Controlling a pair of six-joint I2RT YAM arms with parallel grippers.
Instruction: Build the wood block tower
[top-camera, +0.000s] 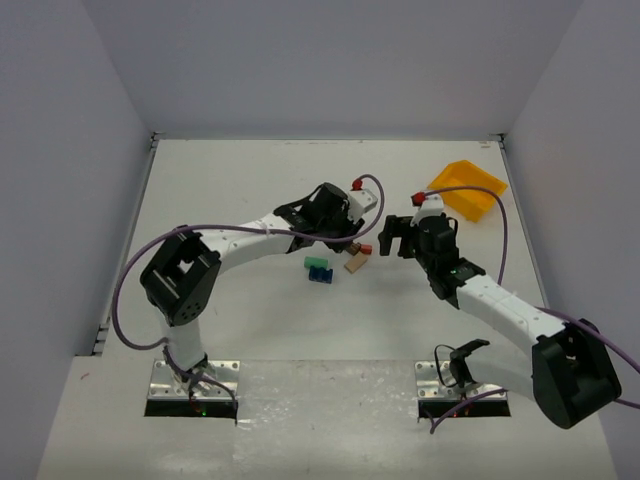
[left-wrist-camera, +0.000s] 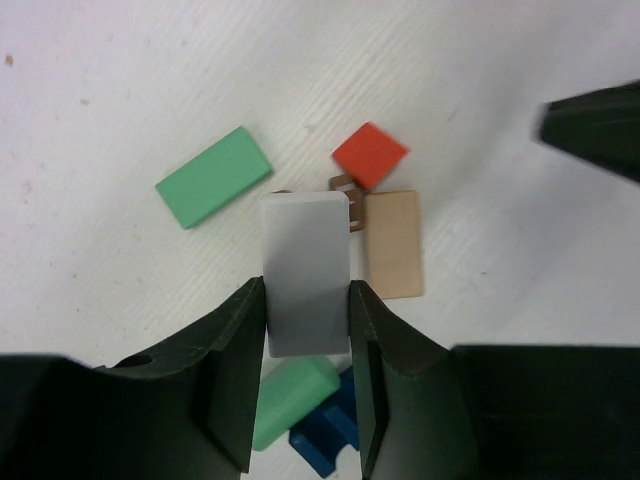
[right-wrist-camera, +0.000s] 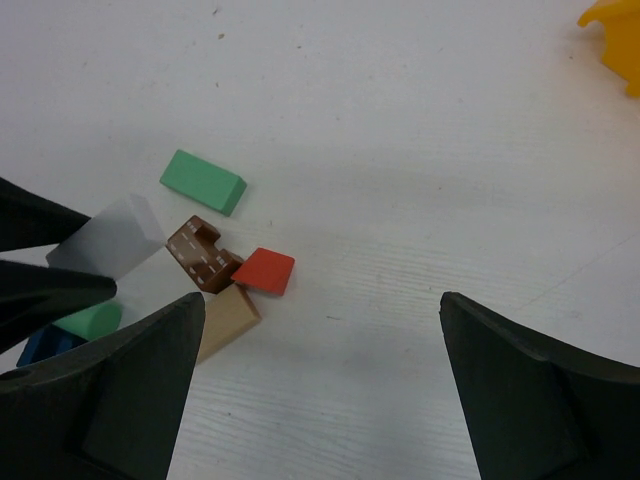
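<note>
Bolted nearest the overhead lens, two metal base plates (top-camera: 195, 378) hold the arms at the near edge. Plain pale grey walls (top-camera: 300, 60) close the space on three sides around a white table (top-camera: 250, 180) with a faint ridged grain in the wrist views.

The left arm (top-camera: 240, 245) and right arm (top-camera: 500, 305), both white and black with purple cables (top-camera: 125, 290), lean inward toward a red block (top-camera: 366, 249), taken here as the landmark.

The left gripper (left-wrist-camera: 307, 290) reaches it from the left, clamped on a grey block (left-wrist-camera: 305, 270). The right gripper (right-wrist-camera: 318, 300) hangs near the red block on its right, fingers wide apart and holding nothing.

A yellow bin (top-camera: 468, 188) sits well apart from the red block, farther back and right.

The task pieces cluster round the red block, loose, with no tower standing. A pale plank (left-wrist-camera: 392, 244) lies flat just beside it on the near side. A green slab (left-wrist-camera: 213, 177) lies flat, near it on the left. A brown notched block (right-wrist-camera: 203, 254) touches the red block's edge, partly under the grey block in the left wrist view. A rounded green piece (left-wrist-camera: 290, 400) and a blue block (left-wrist-camera: 325, 435) sit together left of the red block and the plank.
</note>
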